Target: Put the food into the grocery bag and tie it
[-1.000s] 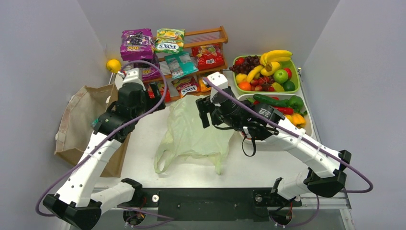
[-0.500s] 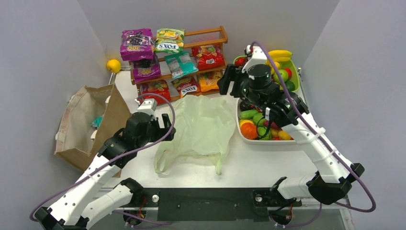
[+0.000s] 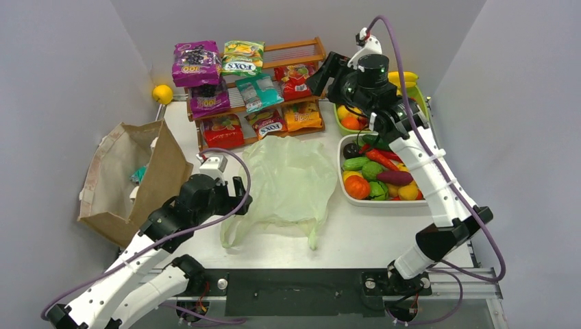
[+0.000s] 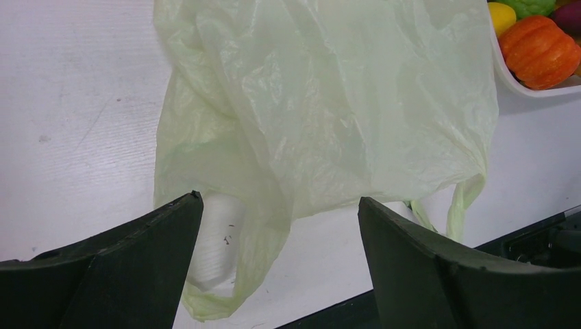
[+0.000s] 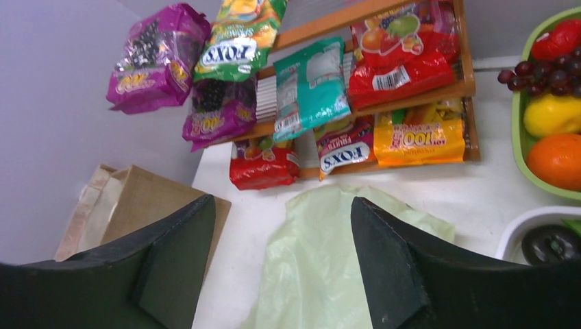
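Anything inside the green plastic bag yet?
Nothing visible: the grocery bag lies flat and limp on the table, and no bulge or shape shows through its translucent film. Doubled, crinkled layers near the handles could hide something thin.

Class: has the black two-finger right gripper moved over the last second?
Yes: the right gripper went from over the pale green plastic bag back to the wooden snack rack.

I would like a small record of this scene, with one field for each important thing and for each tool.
grocery bag: lying flat, untied, handles toward the arms
snack packets: on the wooden rack
toy vegetables: in the white tray
left tool: open, raised by the bag's left edge, holds nothing
right tool: open, raised near the rack, holds nothing
paper bag: left of the grocery bag, mouth open
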You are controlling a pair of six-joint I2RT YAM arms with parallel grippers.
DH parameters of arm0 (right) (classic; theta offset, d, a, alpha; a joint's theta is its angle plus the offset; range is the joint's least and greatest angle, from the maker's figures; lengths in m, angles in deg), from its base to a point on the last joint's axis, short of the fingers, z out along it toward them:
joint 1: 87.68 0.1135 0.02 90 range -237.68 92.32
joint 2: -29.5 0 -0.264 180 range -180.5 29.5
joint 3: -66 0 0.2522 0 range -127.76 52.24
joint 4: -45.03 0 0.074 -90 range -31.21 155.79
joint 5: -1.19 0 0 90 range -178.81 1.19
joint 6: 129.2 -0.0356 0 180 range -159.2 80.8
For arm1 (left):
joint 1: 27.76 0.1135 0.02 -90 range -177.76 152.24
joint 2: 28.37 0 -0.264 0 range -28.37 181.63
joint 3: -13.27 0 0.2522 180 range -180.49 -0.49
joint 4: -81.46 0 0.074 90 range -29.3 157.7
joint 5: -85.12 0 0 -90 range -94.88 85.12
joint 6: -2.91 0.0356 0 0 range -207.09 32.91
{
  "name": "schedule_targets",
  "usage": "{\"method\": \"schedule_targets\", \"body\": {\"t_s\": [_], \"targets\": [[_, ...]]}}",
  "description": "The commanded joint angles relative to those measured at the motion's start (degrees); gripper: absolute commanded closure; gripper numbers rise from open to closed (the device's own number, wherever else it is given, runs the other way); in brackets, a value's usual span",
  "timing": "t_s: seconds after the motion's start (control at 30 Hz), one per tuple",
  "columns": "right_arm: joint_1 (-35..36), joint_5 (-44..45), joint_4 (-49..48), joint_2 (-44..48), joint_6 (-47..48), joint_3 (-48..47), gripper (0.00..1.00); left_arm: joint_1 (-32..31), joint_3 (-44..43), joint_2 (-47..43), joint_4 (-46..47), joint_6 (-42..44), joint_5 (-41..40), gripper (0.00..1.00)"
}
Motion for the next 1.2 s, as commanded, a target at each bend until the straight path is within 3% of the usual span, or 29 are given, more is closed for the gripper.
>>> {"method": "schedule_targets", "body": {"t_s": [0.0,0.27,0.63,1.17], "targets": [[-1.5,-2.9,-5.3,-2.8,-2.9,-5.7,0.32,-0.2,-3.5,-3.2,-1.8,0.9,-0.3,0.17],[-2.0,-4.5,-7.5,-11.6,-7.5,-13.6,0.35,-0.4,-1.6,-10.9,-2.3,1.0,-4.2,0.18],[-1.9,-6.0,-19.4,-22.4,-17.2,-16.9,0.43,-0.2,-1.6,-16.9,-4.3,-1.0,-14.4,0.18],[0.0,-0.6,-34.8,-35.1,-30.7,-19.6,0.45,0.6,-1.7,-15.8,-4.4,-1.0,-14.5,0.21]]}}
